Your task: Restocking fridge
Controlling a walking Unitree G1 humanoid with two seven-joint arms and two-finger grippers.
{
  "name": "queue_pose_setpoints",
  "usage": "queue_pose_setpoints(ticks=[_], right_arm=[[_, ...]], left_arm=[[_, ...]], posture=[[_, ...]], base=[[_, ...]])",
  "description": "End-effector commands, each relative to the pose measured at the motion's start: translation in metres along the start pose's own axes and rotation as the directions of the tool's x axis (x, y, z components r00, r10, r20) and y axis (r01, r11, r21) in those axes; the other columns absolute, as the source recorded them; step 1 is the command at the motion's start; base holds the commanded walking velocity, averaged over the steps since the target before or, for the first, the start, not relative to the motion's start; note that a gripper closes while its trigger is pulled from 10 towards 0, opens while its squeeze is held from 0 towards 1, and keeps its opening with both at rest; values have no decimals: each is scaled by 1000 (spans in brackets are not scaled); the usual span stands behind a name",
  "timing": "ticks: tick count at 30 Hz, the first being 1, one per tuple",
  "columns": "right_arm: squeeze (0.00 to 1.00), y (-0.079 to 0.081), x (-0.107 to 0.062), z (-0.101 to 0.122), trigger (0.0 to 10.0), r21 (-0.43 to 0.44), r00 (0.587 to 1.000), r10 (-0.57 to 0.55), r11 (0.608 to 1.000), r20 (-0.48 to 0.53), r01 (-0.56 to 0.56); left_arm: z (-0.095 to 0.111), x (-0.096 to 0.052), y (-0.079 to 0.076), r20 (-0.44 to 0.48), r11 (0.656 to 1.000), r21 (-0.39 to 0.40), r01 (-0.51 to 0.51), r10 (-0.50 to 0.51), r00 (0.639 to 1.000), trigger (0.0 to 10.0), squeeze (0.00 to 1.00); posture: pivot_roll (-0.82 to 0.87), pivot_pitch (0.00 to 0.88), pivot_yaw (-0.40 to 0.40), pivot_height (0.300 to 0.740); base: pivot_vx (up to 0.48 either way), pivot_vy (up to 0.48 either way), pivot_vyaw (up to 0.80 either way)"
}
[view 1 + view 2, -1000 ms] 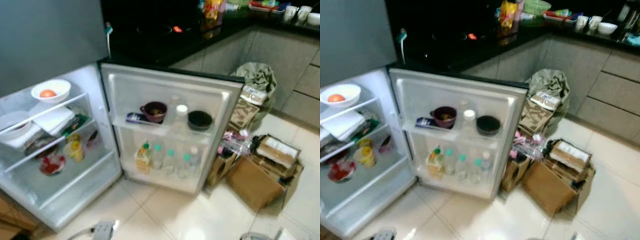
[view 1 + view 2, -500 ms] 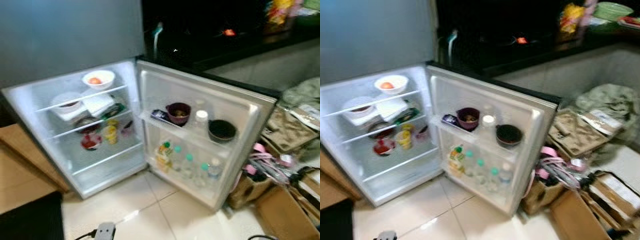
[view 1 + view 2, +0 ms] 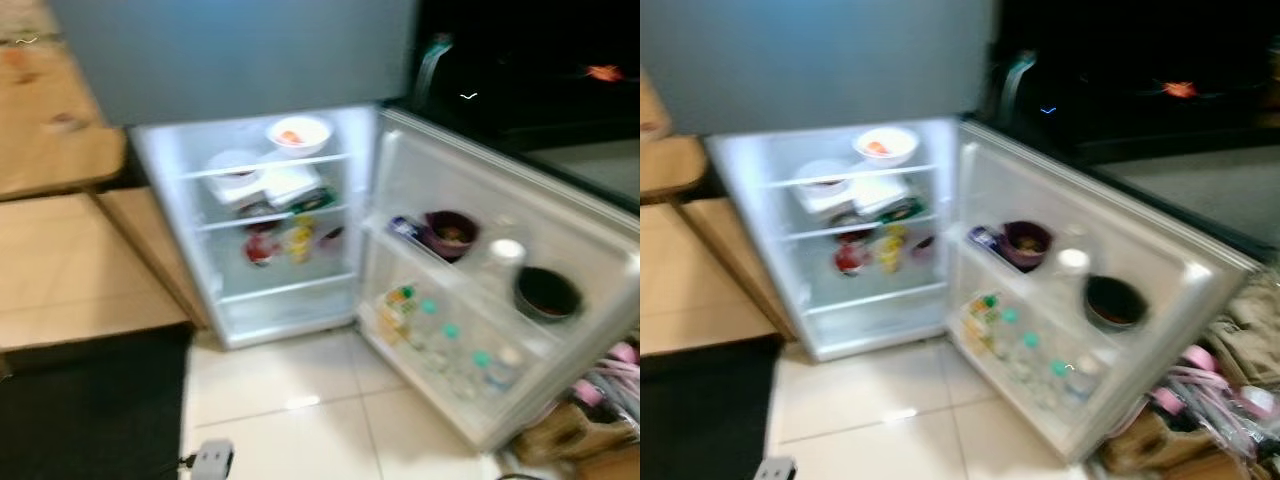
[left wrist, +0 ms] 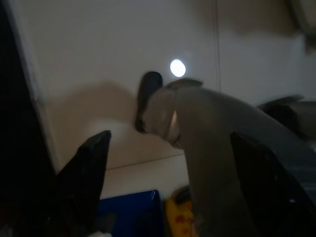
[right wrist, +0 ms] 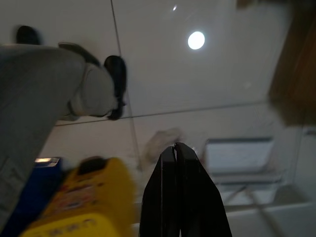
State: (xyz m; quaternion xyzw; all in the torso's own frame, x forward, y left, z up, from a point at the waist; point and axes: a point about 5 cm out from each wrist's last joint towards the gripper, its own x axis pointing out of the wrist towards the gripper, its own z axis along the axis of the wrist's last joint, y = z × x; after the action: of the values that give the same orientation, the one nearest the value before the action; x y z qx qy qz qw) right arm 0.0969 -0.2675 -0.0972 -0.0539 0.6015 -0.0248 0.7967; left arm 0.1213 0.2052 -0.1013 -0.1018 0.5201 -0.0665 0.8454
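The view has swung round over the last second, so the open fridge [image 3: 840, 230] now sits nearly centred where it hung off to the left, which suggests the robot is lining up on it. Its door [image 3: 1080, 330] stands wide, holding bottles [image 3: 1030, 355] and a purple bowl [image 3: 1026, 242]. The left gripper [image 4: 165, 163] hangs spread and empty above the tiles; the right gripper [image 5: 180, 197] is pinched closed beside a yellow package [image 5: 86, 202], apparently stock still to load.
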Motion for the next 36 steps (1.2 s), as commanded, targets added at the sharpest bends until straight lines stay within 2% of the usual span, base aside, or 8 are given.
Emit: queue_pose_setpoints(ticks=[1,4,17,26,31,33,35,36], right_arm=[[0,1,0,2,10000,17,1000,-18,1000,10,18],[0,0,0,0,10000,14,999,-34,999,1,34],[0,-6,-1,-5,10000,19,996,-92,996,-5,93],[0,-13,-2,-2,10000,4,992,-122,992,-11,122],[0,-25,-5,9,10000,42,982,-186,982,29,185],[0,-30,-6,15,10000,72,976,-213,975,52,209],[0,-45,-10,30,10000,141,955,-277,955,106,262],[0,-45,-10,30,10000,141,955,-277,955,106,262]], left_arm=[[-11,-2,0,-45,1000,5,2,-2,999,10000,0],[-11,-2,1,-48,1000,14,5,-5,999,10000,0],[-15,-1,-4,-58,1000,11,21,-20,998,10000,0],[-15,0,-6,-51,1000,-5,20,-20,998,10000,0],[-15,-1,-4,-51,1000,-3,21,-21,998,10000,0],[-15,-2,-3,-54,1000,7,28,-27,998,10000,0],[-15,-2,-2,-60,999,20,41,-40,997,10000,0],[-15,-2,-2,-60,999,20,41,-40,997,10000,0]], posture=[[-21,0,-33,740],[-21,0,-32,740],[-19,0,-33,740],[-18,0,-37,740],[-18,0,-37,740],[-18,0,-37,740],[-18,0,-37,740],[-18,0,-37,740]], base=[[0,0,0],[0,-95,0],[0,-472,0],[0,-27,0],[0,0,0],[0,0,0],[0,-480,0],[0,-480,0]])
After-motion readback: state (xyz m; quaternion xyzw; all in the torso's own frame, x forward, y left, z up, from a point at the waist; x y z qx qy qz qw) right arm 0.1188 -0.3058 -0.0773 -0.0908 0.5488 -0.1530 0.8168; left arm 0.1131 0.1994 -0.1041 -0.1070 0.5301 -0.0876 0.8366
